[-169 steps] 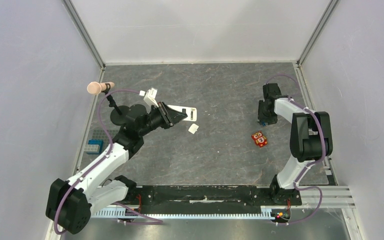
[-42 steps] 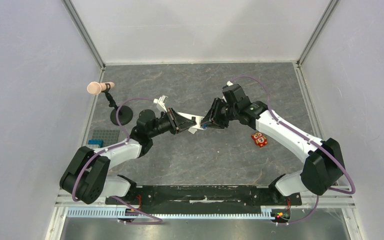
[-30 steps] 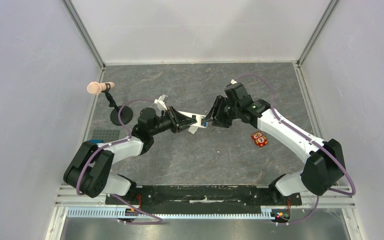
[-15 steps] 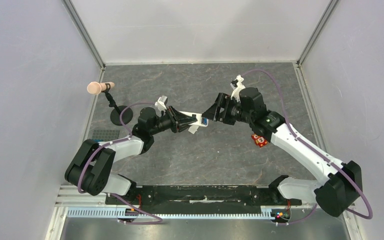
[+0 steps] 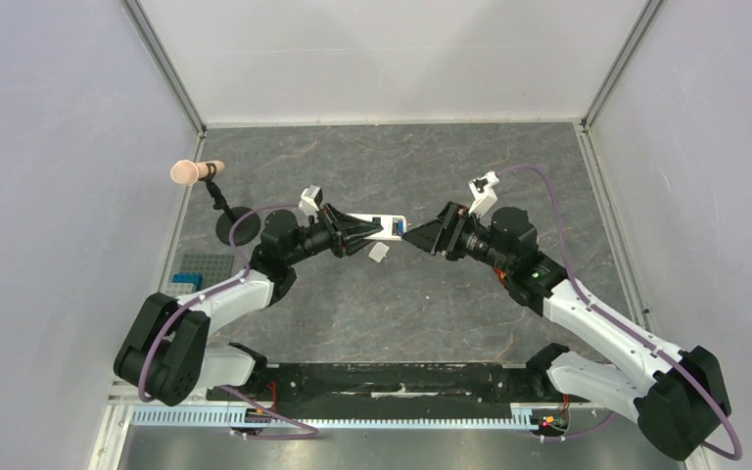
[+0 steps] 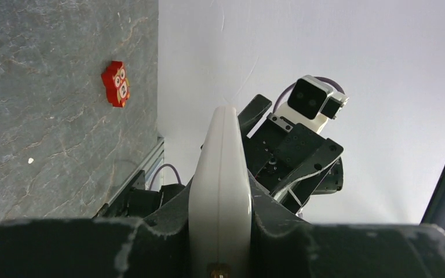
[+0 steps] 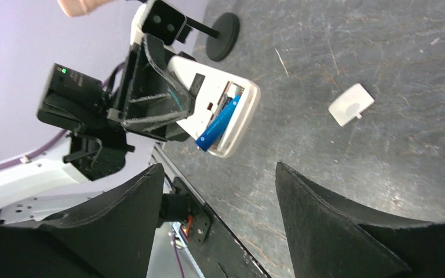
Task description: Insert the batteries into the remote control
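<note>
Right gripper spread and empty; blue battery dead ahead, long axis crosswise in front of its fingers, jutting from the remote control that left gripper pinches

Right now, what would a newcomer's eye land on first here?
The remote control is held up mid-scene in the left end effector, its back open. A blue battery lies askew in the bay with one end sticking out. The right end effector faces it, open and empty, and the small white cover lies on the table nearby.
</note>
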`<state>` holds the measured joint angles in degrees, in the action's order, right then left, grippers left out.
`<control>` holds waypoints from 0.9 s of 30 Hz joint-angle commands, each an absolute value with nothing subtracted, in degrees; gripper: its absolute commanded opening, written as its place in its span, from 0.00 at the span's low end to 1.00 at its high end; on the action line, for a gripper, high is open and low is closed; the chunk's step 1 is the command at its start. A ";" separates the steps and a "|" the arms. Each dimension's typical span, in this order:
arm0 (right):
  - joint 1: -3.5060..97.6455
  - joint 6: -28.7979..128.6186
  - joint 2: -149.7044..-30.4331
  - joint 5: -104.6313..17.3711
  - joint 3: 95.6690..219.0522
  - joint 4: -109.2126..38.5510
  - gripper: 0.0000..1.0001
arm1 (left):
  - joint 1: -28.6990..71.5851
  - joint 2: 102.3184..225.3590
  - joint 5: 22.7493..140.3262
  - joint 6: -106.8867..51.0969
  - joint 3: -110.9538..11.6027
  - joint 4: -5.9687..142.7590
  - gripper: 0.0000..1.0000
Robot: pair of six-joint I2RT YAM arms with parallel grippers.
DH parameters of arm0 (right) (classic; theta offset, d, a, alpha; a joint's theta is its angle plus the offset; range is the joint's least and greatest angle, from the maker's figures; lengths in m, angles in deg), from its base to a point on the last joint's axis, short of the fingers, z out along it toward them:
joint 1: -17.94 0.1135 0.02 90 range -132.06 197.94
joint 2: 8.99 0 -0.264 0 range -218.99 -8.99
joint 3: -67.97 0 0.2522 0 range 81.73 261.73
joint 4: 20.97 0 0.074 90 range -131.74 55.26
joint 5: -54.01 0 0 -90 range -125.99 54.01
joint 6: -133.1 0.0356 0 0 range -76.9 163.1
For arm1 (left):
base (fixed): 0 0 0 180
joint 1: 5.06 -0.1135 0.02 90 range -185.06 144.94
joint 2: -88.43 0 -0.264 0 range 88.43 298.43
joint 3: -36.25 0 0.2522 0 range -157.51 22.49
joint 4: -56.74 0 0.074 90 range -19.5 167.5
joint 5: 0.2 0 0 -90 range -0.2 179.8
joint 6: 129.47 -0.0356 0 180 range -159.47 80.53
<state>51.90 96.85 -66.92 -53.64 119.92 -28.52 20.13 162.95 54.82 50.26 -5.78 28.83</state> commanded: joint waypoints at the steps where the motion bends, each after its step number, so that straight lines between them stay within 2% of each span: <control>1: 51.81 101.12 -65.88 -51.93 119.43 -18.24 0.72 | 19.91 159.91 54.95 53.05 -7.43 30.12 0.02; 5: 51.87 102.70 -67.40 -51.81 119.13 -16.44 0.72 | 19.93 159.28 55.24 53.33 -7.31 30.07 0.02; 13: 51.87 101.02 -69.80 -52.10 120.50 -17.90 0.62 | 19.97 159.29 55.38 55.54 -6.44 27.81 0.02; 27: 52.08 101.28 -71.53 -52.84 119.83 -16.76 0.60 | 19.95 159.47 55.83 56.92 -6.60 27.58 0.02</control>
<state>51.92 101.62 -71.27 -52.68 119.24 -19.10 20.13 160.90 55.25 54.61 -5.78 30.93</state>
